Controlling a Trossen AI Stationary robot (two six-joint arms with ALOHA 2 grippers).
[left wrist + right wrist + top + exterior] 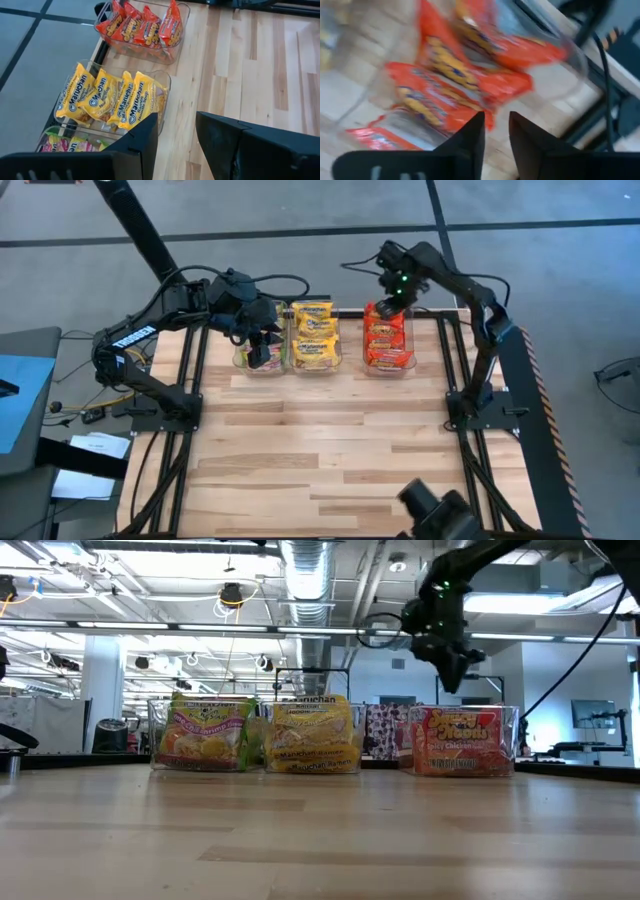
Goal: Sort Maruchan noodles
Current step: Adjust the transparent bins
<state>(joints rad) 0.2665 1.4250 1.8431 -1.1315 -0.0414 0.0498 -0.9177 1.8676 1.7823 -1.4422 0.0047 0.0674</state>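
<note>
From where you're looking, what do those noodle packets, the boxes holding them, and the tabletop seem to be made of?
The noodle packets look like thin glossy plastic film, crinkled and printed. The bins seem to be clear hard plastic, since the packets show through their walls. The tabletop looks like pale wooden planks with visible grain and seams.

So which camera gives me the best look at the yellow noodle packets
The left wrist view: the yellow Maruchan packets stand on edge in their clear bin, labels readable. The high view shows the yellow Maruchan packets small, from above. The low view shows only the front packet. The right wrist view shows mostly red-orange packets.
</note>
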